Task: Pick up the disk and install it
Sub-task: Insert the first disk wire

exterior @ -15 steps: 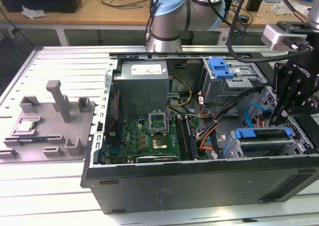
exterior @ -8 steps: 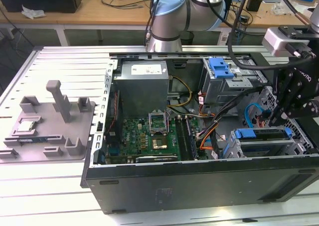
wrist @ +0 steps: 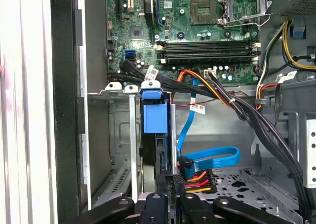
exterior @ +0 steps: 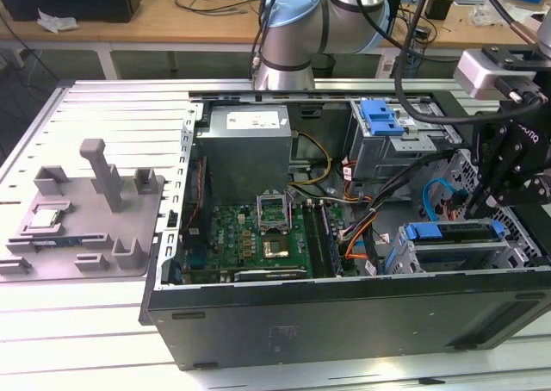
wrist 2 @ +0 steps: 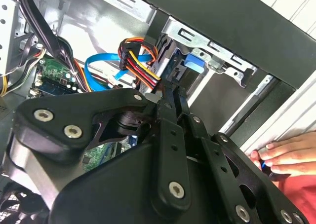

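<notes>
Pincer (wrist 2: 172, 94), clenched tight, sits just at the exposed end of the disk (wrist: 155, 116), which stands on edge inside the grey drive cage (wrist: 112, 135) at the open computer case's (exterior: 344, 318) near corner, on the exterior view's right.

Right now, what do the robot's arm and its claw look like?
The arm is made of shiny silver tubes, with a pale blue cap on its round joint. Thick black cables loop beside it. The gripper is black, built from flat jointed bars held together by silver screws. In the exterior view a pale grey box sits above it.
</notes>
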Tool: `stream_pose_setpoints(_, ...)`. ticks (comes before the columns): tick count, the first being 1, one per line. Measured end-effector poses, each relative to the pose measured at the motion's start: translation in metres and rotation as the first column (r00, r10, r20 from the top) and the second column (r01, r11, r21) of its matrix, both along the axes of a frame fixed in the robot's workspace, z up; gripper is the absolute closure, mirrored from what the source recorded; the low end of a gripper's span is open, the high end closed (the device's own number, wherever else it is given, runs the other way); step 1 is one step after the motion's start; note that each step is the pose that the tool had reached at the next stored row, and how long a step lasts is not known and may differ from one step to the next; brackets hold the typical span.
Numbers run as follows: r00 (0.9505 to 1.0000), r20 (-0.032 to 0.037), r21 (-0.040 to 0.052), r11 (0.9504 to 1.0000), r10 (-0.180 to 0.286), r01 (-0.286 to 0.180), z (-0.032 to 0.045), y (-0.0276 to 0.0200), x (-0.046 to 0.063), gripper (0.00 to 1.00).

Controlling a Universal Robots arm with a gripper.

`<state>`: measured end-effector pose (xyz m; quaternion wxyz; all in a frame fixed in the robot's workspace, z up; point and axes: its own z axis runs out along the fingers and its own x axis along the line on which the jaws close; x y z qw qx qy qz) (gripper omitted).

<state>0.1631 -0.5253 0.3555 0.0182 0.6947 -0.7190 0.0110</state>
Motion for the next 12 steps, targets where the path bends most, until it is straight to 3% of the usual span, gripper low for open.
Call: stream_pose_setpoints(12, 1.0, 0.0, 0.0042, 1.0, 0.0, 0.0, -0.0013, -0.0022, 0.0, 0.84)
